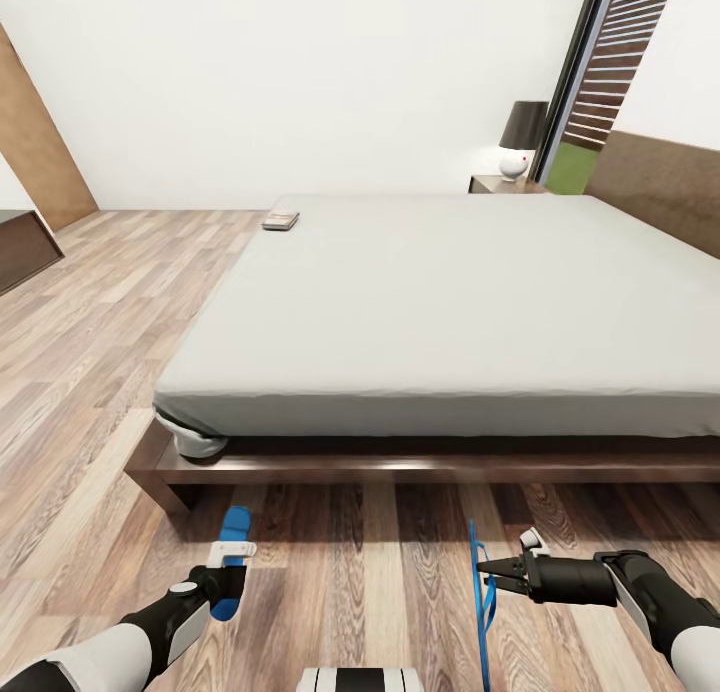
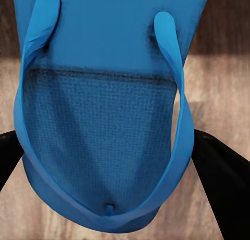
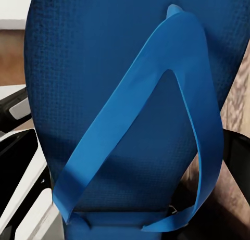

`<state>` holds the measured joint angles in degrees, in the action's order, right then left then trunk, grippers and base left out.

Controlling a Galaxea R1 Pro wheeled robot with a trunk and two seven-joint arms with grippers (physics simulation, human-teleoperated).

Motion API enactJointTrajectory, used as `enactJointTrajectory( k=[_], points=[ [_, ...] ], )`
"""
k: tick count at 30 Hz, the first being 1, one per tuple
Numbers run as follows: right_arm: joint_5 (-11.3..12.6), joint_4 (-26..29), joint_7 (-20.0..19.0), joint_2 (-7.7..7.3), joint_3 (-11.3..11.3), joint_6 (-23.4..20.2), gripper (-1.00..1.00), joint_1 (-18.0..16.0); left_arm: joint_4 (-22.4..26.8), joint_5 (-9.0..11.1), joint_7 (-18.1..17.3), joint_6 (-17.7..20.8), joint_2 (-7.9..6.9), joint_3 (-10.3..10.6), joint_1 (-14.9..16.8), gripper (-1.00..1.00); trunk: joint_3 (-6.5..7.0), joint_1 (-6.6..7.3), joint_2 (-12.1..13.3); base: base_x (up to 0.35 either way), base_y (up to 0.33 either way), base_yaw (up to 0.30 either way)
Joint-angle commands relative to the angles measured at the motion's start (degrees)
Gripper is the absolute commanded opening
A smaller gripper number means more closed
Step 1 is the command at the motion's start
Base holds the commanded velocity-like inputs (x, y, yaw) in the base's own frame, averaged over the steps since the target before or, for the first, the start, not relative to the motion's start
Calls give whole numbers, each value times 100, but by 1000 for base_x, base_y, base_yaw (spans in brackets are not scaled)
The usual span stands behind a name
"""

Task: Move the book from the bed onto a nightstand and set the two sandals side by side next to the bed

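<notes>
While the book (image 1: pixel 281 220) lies on the bed's (image 1: pixel 450 302) far left corner, not yet moved, each gripper grasps a blue sandal: left gripper (image 1: pixel 228 562) and right gripper (image 1: pixel 492 572), above the near floor (image 1: pixel 380 572).

Both arms reached forward and low from the bottom corners of the head view. The left arm, white at the forearm and black at the wrist, angled up and inward; its hand (image 1: pixel 232 562) pointed ahead with its black fingers (image 2: pixel 224 182) closed on either side of a blue sandal (image 1: pixel 231 564). The right arm bent inward, its forearm lying nearly level, and its hand (image 1: pixel 488 570) pointed left, pinching the other sandal (image 1: pixel 481 612), which hung on edge.
</notes>
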<state>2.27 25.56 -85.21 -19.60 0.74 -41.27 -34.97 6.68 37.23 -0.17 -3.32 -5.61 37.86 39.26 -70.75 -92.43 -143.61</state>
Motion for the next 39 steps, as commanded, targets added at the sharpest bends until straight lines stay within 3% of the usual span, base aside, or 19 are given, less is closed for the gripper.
enactJointTrajectory(
  k=[1, 11, 39],
  points=[
    [14, 4, -13, 0, 0, -63, -100, -1, 0, 46, -1, -16, -2, 50, 2, -100, -4, 1, -2, 0, 0, 0],
    [28, 11, 168, 8, -9, -65, -100, -1, -4, 47, -1, -12, -7, 54, -1, -100, -4, 1, -2, 0, 0, 0],
    [32, -5, 180, 25, -22, -65, -100, -1, -8, 39, 4, -32, -2, 72, -7, -100, -4, 1, -2, 2, 59, 0]
  ],
)
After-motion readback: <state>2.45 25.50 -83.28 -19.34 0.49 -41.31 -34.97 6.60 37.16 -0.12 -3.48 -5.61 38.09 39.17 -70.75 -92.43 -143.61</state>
